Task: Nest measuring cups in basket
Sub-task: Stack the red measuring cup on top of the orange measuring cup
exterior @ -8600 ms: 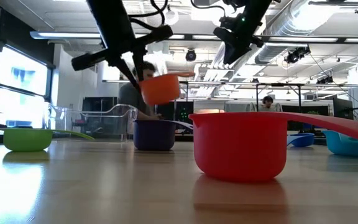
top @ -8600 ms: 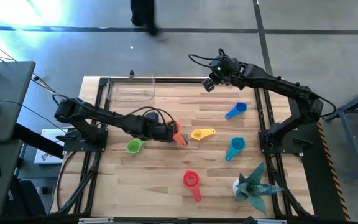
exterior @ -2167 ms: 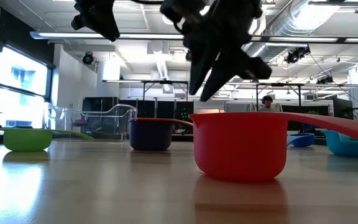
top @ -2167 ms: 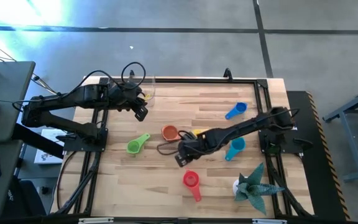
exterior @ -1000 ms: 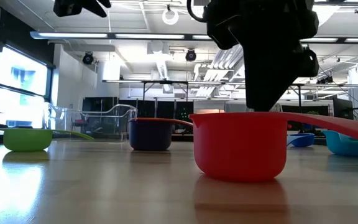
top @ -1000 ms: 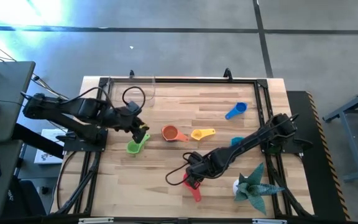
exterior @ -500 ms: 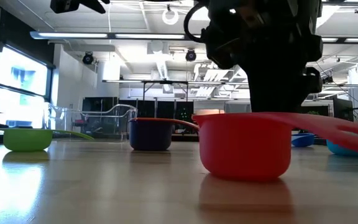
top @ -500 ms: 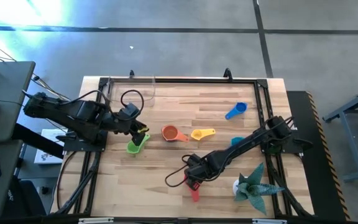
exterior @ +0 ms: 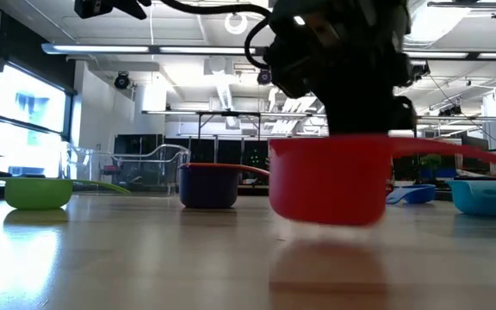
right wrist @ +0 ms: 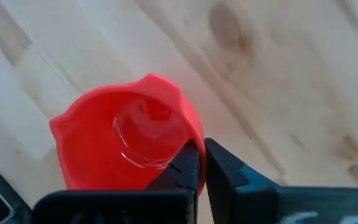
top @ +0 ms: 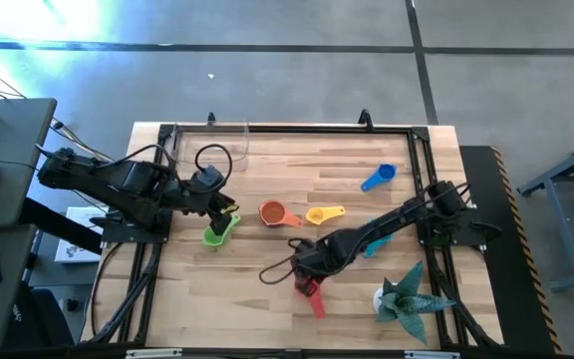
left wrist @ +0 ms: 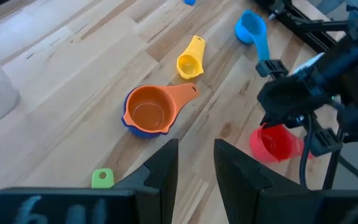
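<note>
The red measuring cup hangs just above the table's near middle, with my right gripper shut on it; its handle points toward the near edge. My left gripper stands open over the table's left side, above the green cup and holding nothing. An orange cup sits nested in a purple one. The yellow cup, the blue cup and the teal cup lie loose on the table. The clear basket stands at the far left corner. My right gripper pinches the red cup's wall at its rim, one finger inside the bowl and one outside. The fingers come from above, pointing steeply down. The cup hangs clear of the table, mouth up and roughly level.
A spiky teal plant figure stands at the near right corner. Black frame rails run along the table's edges. Loose cable loops trail beside both grippers. Bare wood lies between the cups and the basket.
My right gripper has moved toward the near edge, sunk onto the red cup, shut on its rim and raised it a little off the table. The cup stays mouth up.
</note>
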Controlling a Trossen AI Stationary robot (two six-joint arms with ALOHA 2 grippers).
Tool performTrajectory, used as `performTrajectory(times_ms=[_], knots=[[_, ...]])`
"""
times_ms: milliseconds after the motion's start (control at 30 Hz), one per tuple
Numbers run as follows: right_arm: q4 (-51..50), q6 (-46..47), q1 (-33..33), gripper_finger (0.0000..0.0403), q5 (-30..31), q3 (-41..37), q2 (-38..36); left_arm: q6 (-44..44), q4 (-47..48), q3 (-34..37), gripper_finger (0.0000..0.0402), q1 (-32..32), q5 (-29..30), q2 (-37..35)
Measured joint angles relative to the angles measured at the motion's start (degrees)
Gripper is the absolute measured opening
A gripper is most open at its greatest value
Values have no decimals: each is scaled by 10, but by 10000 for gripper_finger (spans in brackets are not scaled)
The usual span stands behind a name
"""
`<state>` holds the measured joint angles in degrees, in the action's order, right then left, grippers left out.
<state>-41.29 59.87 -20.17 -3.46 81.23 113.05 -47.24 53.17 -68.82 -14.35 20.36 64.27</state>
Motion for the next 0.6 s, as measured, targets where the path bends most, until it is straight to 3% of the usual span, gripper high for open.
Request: performTrajectory(times_ms=[233, 600], knots=[[0, -72, 52, 2, -13, 19, -33, 20, 0, 0, 92, 1, 1, 0], [-54, -248, 152, 1, 2, 120, -39, 29, -1, 0, 92, 1, 29, 0]])
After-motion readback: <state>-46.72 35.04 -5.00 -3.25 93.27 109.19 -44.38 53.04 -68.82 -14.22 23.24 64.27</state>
